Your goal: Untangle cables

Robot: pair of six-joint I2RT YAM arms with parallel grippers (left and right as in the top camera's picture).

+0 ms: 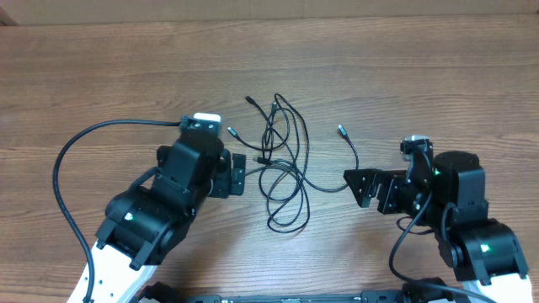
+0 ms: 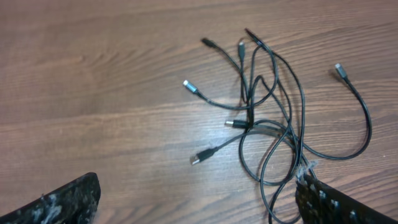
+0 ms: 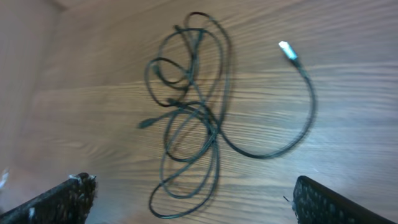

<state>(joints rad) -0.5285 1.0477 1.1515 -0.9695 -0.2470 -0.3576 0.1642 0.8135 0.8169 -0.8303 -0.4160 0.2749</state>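
Several thin black cables [image 1: 271,160] lie tangled in loops on the wooden table, between my two grippers. One cord runs out to the right and ends in a silvery plug [image 1: 341,130]. My left gripper [image 1: 242,174] is open just left of the tangle with nothing between its fingers. In the left wrist view its right finger [image 2: 336,205] only seems to touch the edge of a cable loop [image 2: 251,121]. To the right of the cables my right gripper [image 1: 354,188] is open and apart from them. The right wrist view shows the tangle [image 3: 214,124] ahead, its lowest loop [image 3: 180,205] lying between the spread fingers.
The wooden table [image 1: 101,76] stretches all round the cables. A thick black arm wire [image 1: 63,168] arcs at the left beside the left arm. Both arm bodies fill the front corners. A loose silvery plug [image 1: 232,131] lies just beyond the left gripper.
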